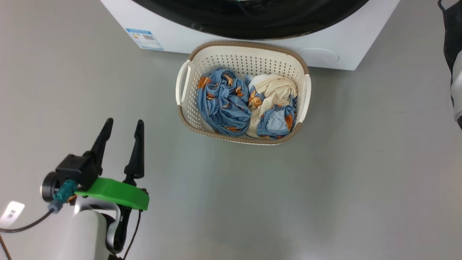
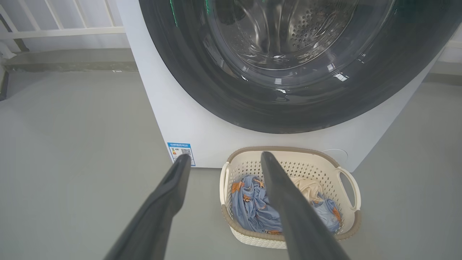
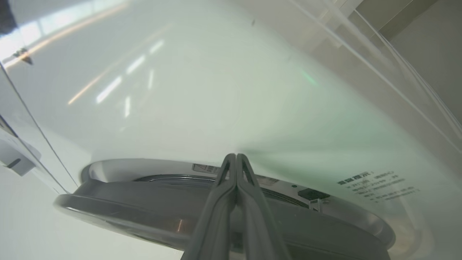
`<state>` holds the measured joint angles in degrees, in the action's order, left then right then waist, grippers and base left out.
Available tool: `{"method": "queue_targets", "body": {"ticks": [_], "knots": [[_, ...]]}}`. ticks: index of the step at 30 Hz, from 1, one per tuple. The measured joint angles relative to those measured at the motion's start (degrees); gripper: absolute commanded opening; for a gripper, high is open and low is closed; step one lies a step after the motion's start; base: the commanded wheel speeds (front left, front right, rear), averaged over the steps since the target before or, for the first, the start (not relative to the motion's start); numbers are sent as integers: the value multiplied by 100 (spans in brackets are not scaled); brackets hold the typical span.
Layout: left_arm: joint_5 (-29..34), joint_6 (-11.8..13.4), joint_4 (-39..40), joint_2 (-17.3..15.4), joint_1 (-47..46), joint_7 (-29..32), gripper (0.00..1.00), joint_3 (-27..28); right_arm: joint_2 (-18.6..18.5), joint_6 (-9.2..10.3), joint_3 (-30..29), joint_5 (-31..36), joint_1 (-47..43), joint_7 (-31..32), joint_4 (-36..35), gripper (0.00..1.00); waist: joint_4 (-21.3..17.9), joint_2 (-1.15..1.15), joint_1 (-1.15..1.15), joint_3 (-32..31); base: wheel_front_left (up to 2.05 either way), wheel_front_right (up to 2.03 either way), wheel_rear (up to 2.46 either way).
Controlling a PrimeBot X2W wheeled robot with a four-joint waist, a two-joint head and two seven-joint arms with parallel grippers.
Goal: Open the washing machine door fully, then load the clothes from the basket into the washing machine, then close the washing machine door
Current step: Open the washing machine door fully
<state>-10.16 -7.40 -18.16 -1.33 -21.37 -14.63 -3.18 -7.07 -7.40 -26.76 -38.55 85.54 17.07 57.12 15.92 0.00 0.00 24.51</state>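
The white washing machine [image 1: 325, 43] [image 2: 180, 108] stands at the top of the head view, and the black rim of its door [image 1: 252, 25] [image 2: 202, 86] faces the basket. The cream basket [image 1: 249, 44] [image 2: 285, 148] sits on the floor just in front. It holds the clothes [image 1: 223, 101] [image 2: 252, 209]: blue fabric with orange figures and a cream garment [image 1: 274, 88]. My left gripper [image 1: 124, 122] [image 2: 225, 156] hangs open and empty, left of the basket. My right gripper [image 3: 235, 156] is shut, its tips at the narrow gap between the door's edge [image 3: 144, 202] and the white front.
Grey floor [image 1: 361, 180] surrounds the basket, with free room to its left, right and front. A blue label sticker [image 1: 144, 39] marks the washer's lower left corner. A white railing [image 2: 54, 32] runs behind the washer on the left. Part of my right arm [image 1: 453, 43] shows at the right edge.
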Motion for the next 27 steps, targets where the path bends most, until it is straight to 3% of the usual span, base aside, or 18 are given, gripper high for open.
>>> {"method": "queue_targets", "body": {"ticks": [27], "knots": [[-180, 1, 1, 3, -34, 0, 100, -137, -111, 0, -589, 701, 388, 202, 840, 0, 213, 0, 0, 151, 0, 0, 0]]}}
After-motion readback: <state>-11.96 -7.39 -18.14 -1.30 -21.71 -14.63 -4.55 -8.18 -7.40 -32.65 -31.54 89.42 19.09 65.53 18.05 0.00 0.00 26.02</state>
